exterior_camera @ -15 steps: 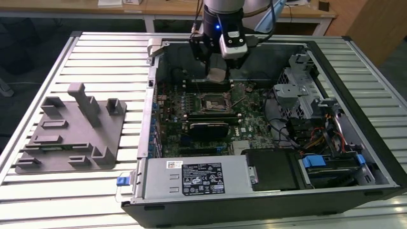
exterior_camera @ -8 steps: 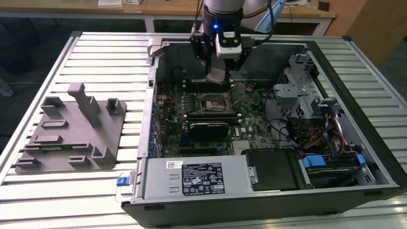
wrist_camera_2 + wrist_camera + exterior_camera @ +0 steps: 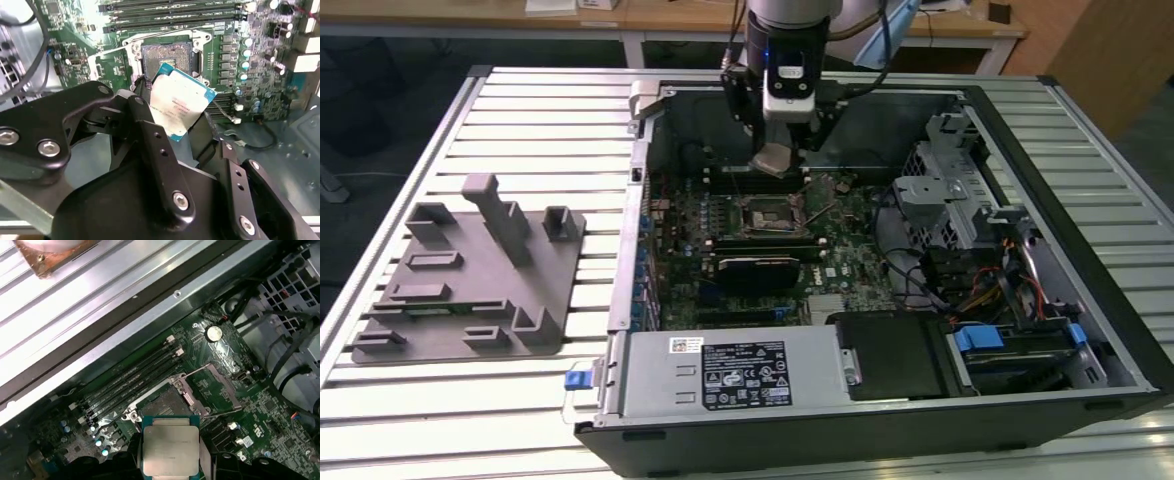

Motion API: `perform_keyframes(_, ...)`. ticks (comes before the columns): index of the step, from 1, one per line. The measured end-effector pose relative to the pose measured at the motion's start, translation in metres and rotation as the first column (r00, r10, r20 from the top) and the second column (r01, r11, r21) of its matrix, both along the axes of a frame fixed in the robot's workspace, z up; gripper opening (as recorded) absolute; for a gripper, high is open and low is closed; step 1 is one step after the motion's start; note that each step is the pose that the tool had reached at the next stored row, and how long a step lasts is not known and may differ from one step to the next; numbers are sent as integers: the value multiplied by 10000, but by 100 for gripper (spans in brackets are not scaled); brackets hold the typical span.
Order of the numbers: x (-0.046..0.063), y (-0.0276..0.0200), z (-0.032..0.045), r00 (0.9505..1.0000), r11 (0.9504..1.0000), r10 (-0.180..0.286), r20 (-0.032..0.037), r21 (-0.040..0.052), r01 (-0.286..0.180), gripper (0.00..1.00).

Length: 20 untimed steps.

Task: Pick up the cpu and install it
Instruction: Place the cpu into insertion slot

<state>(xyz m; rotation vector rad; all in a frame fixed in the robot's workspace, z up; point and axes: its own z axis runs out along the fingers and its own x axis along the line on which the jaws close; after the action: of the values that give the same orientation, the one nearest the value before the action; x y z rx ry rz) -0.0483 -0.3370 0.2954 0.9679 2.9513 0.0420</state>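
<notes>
Clamping the small flat square silvery-grey cpu (image 3: 180, 105) by opposite edges, the black two-fingered gripper (image 3: 176, 116) presumably spares its contact face. Just beyond the gripper lies the square black socket (image 3: 167, 55), its metal frame (image 3: 210, 385) swung open to receive the chip.

The claw (image 3: 174, 120) grips the cpu (image 3: 181, 100), with a black finger (image 3: 147, 120) pressed on each of two opposite edges. The chip hangs tilted with its silvery top showing. The open socket (image 3: 167, 55) on the green board (image 3: 240, 30) lies between the chip and the memory slots (image 3: 170, 17).
</notes>
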Motion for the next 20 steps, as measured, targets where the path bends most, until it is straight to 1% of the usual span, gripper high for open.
perform_keyframes(2,0,0,0,9996,9996,-290,0,-1,290,54)
perform_keyframes(5,0,0,0,9976,9976,-688,0,-2,688,54)
perform_keyframes(11,0,0,0,9909,9909,-1342,0,-2,1342,54)
perform_keyframes(17,0,0,-1,9800,9800,-1988,0,-1,1988,54)
perform_keyframes(20,0,0,-1,9733,9733,-2294,0,-2,2294,54)
